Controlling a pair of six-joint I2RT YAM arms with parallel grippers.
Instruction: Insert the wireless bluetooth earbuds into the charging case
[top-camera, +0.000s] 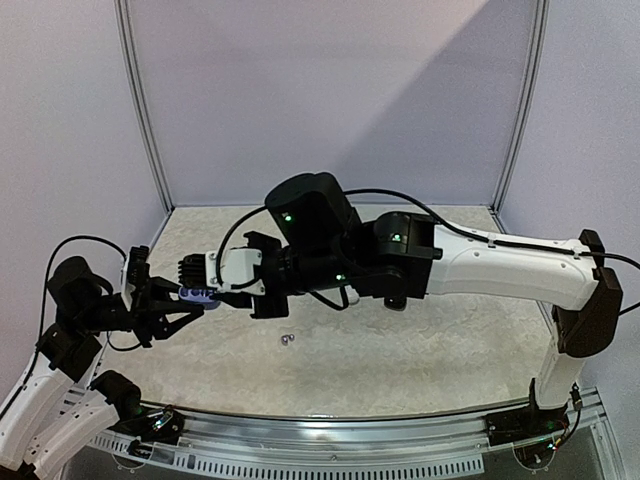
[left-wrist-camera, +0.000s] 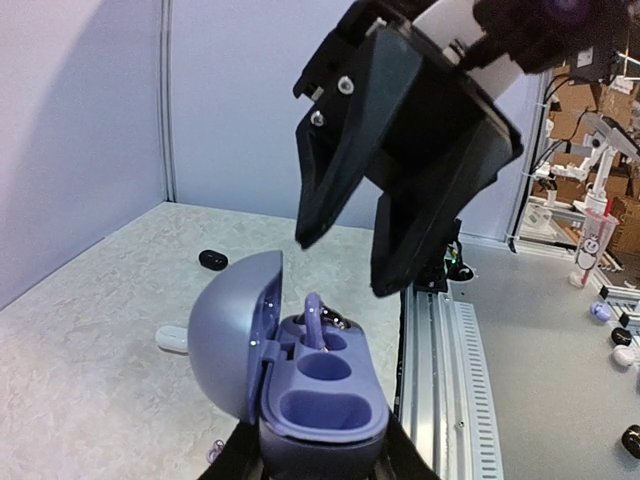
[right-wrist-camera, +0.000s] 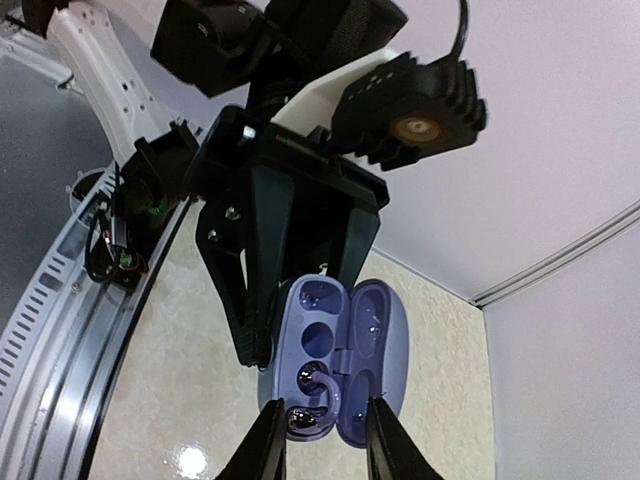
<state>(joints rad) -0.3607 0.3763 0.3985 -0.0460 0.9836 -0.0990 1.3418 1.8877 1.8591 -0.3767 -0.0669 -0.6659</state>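
Note:
The purple charging case (left-wrist-camera: 322, 405) stands open, lid (left-wrist-camera: 232, 335) up to the left, with my left gripper (left-wrist-camera: 320, 462) shut on its base. One purple hook-shaped earbud (right-wrist-camera: 318, 398) sits in the case's end socket, also visible as the earbud (left-wrist-camera: 317, 318). The other two hollows are bare. My right gripper (right-wrist-camera: 325, 410) is open, its fingers (right-wrist-camera: 266, 447) standing either side of that end of the case (right-wrist-camera: 340, 340) without pinching the bud. From the left wrist it hangs just above the case as the right gripper (left-wrist-camera: 345, 265). From above both meet over the table's left: left gripper (top-camera: 178, 308), right gripper (top-camera: 213, 283).
A small silvery bud (top-camera: 286, 338) lies on the table (top-camera: 400, 350) in front of the arms. On the far side lie a black pebble-like case (left-wrist-camera: 212, 259) and a white one (left-wrist-camera: 172, 338). The metal rail (left-wrist-camera: 450, 370) marks the near edge.

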